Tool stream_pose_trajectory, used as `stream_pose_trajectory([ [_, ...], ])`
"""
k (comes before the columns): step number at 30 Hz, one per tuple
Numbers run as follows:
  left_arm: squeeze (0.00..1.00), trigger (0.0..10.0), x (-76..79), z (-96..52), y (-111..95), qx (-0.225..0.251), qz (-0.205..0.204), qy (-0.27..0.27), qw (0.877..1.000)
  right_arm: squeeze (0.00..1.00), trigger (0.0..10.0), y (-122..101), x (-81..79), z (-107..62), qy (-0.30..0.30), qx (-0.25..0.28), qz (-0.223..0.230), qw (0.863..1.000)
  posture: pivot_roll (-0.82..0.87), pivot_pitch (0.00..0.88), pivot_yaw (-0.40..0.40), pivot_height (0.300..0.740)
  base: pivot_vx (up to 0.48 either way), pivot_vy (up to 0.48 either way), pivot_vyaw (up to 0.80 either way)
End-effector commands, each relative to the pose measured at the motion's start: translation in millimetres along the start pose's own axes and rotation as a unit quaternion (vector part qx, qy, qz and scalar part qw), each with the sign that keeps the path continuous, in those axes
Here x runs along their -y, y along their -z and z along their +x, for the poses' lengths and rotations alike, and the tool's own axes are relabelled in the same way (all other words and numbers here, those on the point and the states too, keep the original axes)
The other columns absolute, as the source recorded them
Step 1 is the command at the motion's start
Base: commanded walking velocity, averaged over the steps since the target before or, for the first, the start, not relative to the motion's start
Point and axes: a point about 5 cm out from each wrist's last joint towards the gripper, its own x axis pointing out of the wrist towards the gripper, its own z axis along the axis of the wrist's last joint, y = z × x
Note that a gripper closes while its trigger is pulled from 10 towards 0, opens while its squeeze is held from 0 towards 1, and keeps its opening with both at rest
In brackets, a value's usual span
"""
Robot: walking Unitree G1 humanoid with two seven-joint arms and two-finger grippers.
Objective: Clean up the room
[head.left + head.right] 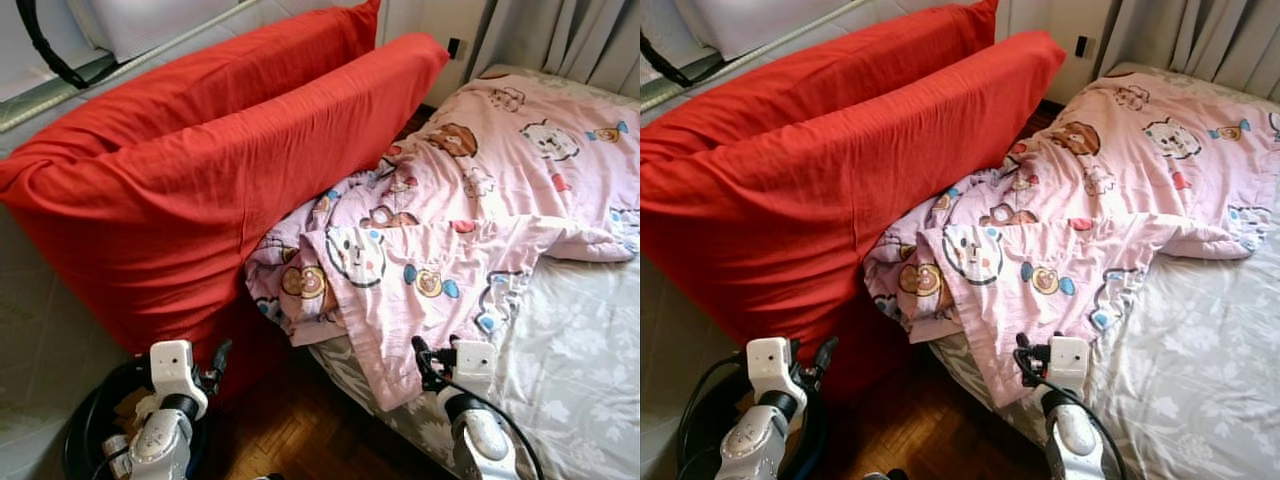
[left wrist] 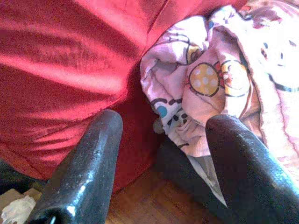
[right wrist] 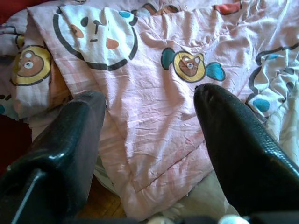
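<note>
A pink blanket point(image 1: 470, 200) printed with cartoon animals lies crumpled across the bed point(image 1: 580, 360), its near corner folded over and hanging off the bed's near-left edge toward the wooden floor point(image 1: 300, 430). The bed's grey floral sheet shows bare on the near right. One big red cushion point(image 1: 210, 170), folded double, leans against the bed's left side, running from the near left up to the far centre; the blanket's bunched left edge presses against it. The right pincer point(image 3: 149, 135) sits low at the bed's near edge, just in front of the hanging blanket corner, with its two black fingers point(image 3: 238, 144) spread wide and nothing between them; in the right wrist view the blanket's folded flap, with a bear-face print, lies directly past the fingertips, close but not visibly touched. The left pincer point(image 2: 161, 154) is held low at the near left, in front of the base of the red cushion, also spread wide and holding nothing; its wrist view looks at the seam where the cushion meets the bunched blanket edge, with floor below. A black round bin point(image 1: 85, 425) stands on the floor at the near left, beside the left arm, with crumpled paper inside. Grey curtains point(image 1: 560, 35) hang at the far right behind the bed.
</note>
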Motion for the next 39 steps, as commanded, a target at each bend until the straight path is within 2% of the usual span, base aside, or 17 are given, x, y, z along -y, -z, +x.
stream_pose_trajectory([
  [1, 0.0, 10.0, -1.7, -4.3, 3, -0.001, -0.006, -0.005, 1.0, 0.0, 10.0, 3, -4.3, -0.9, -0.015, -0.011, -0.018, 1.0, -0.02, 0.116, 0.035, 0.74, 0.0, 0.0, 0.0],
  [3, 0.0, 10.0, 3.2, -3.1, 2, 0.003, -0.009, -0.001, 1.0, 0.0, 10.0, 8, -6.3, 0.0, -0.019, -0.036, -0.03, 0.999, -0.02, 0.114, 0.034, 0.74, 0.0, 0.0, 0.0],
  [10, 0.0, 10.0, 8.5, -0.1, -1, 0.01, -0.013, 0.004, 1.0, 0.0, 10.0, 5, -6.7, 0.8, -0.02, -0.029, -0.027, 0.999, -0.02, 0.111, 0.035, 0.715, 0.0, 0.0, 0.0],
  [22, 0.0, 10.0, 8.0, 8.1, -13, 0.024, -0.013, -0.004, 1.0, 0.0, 10.0, 8, -5.1, 0.5, -0.006, -0.037, -0.026, 0.999, -0.01, 0.148, 0.044, 0.71, 0.0, 0.0, 0.0],
  [27, 0.0, 10.0, 8.5, 10.0, -18, 0.028, -0.01, -0.003, 1.0, 0.0, 10.0, 7, -7.2, 2.0, -0.006, -0.037, -0.025, 0.999, -0.01, 0.156, 0.05, 0.675, 0.0, 0.0, 0.0],
  [39, 0.0, 10.0, 10.5, 9.0, -22, 0.031, -0.006, -0.004, 0.999, 0.0, 10.0, 6, -9.4, 1.9, -0.008, -0.032, -0.019, 0.999, 0.0, 0.164, 0.053, 0.675, 0.0, 0.0, 0.0],
])
